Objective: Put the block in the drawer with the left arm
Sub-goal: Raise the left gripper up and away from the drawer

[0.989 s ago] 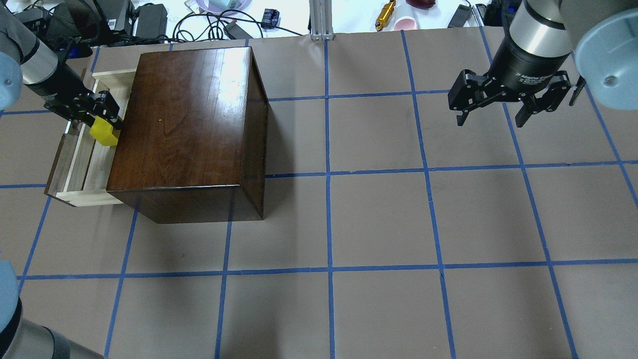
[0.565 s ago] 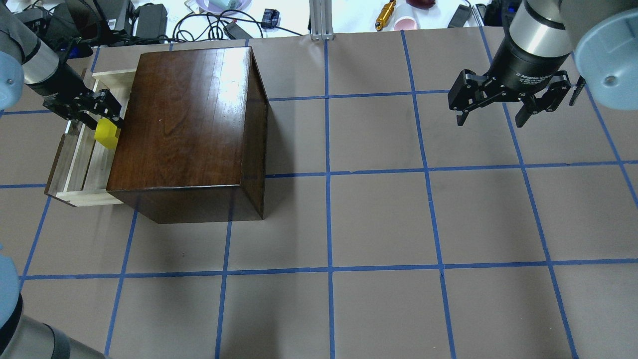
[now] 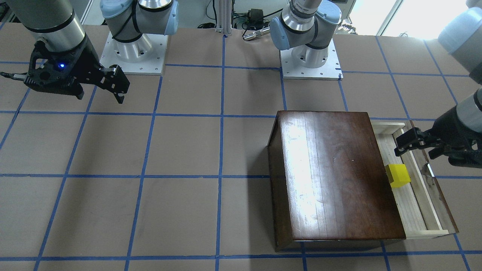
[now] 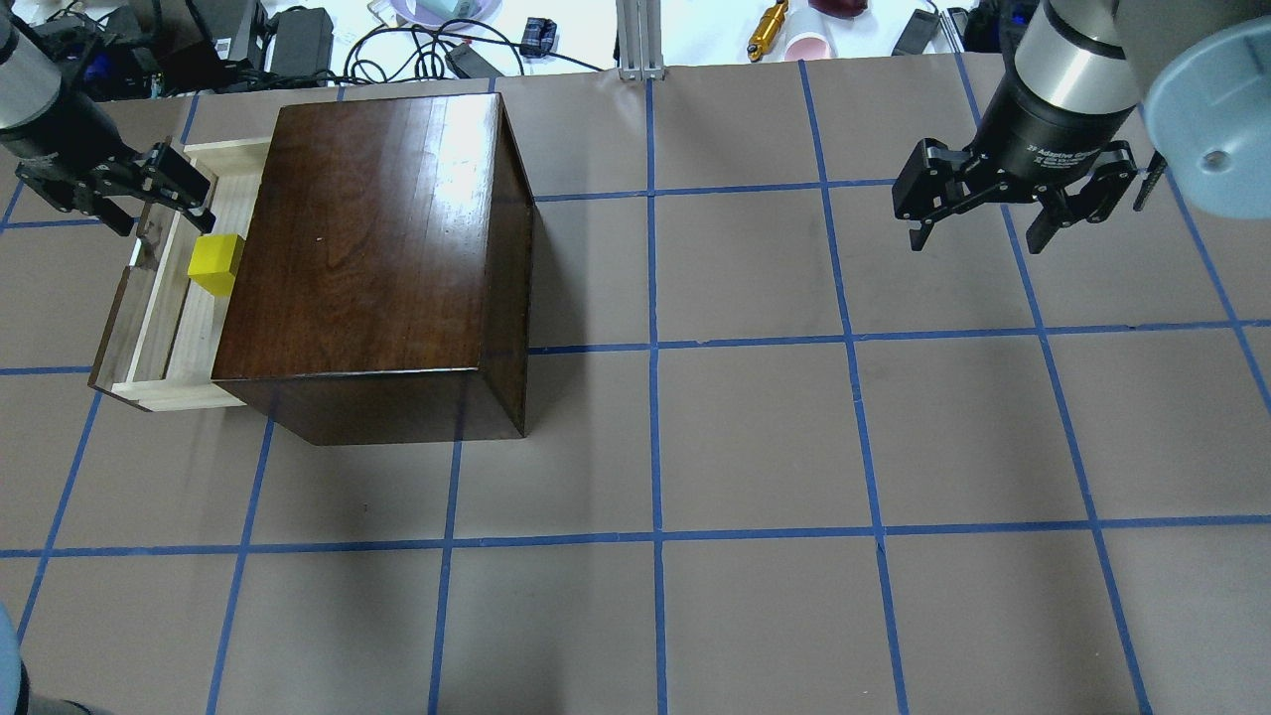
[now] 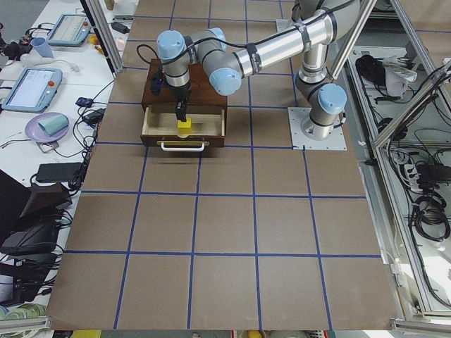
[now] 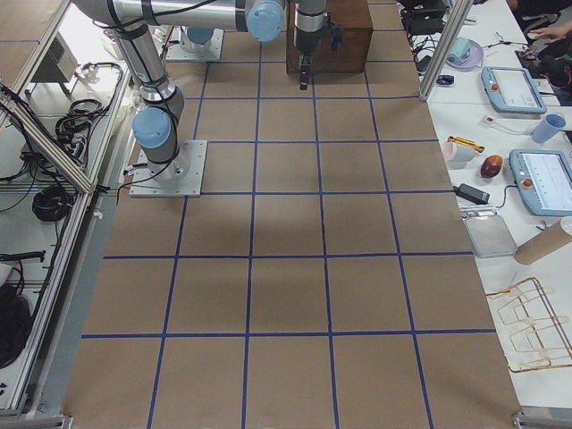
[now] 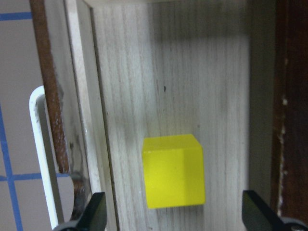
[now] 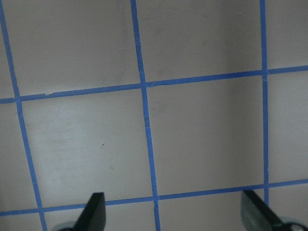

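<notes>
The yellow block (image 4: 215,264) lies free on the pale floor of the open drawer (image 4: 189,333), close to the dark-brown wooden box (image 4: 377,228). It also shows in the front view (image 3: 398,175) and the left wrist view (image 7: 173,171). My left gripper (image 4: 149,204) is open and empty. It hovers above the drawer's far end, apart from the block, and the front view shows it there too (image 3: 414,148). My right gripper (image 4: 978,238) is open and empty, high over bare table at the far right.
The drawer's metal pull (image 7: 41,144) sticks out past its dark front panel. Cables, a gold cylinder (image 4: 768,30) and a pink cup (image 4: 809,45) lie beyond the table's far edge. An aluminium post (image 4: 640,40) stands at back centre. The arm bases (image 3: 131,56) stand on the robot's side.
My left gripper has opened and let go of the block, then pulled back up. The block now rests on the drawer floor. The right arm has not moved.
</notes>
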Robot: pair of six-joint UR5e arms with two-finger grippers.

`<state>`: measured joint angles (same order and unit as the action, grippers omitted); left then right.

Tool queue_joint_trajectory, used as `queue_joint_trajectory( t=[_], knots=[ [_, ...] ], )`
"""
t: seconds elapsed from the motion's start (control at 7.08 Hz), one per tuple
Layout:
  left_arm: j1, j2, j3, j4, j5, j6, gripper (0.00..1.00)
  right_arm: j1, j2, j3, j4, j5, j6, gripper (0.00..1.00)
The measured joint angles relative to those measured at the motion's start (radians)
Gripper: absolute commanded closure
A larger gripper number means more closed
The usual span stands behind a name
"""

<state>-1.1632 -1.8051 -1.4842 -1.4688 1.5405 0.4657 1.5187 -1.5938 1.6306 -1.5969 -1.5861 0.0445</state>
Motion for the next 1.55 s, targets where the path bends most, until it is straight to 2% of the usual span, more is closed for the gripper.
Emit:
queue_joint_trajectory(
  t=[0.56, 0.85, 1.13, 1.55],
  knots=[
    [-0.013, 0.179, -0.006, -0.158, 0.001, -0.004, 0.0, 0.0, 0.0, 0.0, 0.0, 0.0, 0.0, 0.0],
    [-0.057, 0.246, -0.013, -0.216, 0.003, -0.032, 0.0, 0.0, 0.0, 0.0, 0.0, 0.0, 0.0, 0.0],
    [-0.136, 0.276, -0.014, -0.238, 0.008, -0.133, 0.0, 0.0, 0.0, 0.0, 0.0, 0.0, 0.0, 0.0],
    [-0.296, 0.263, -0.013, -0.227, 0.062, -0.341, 0.0, 0.0, 0.0, 0.001, 0.0, 0.0, 0.0, 0.0]
  ],
)
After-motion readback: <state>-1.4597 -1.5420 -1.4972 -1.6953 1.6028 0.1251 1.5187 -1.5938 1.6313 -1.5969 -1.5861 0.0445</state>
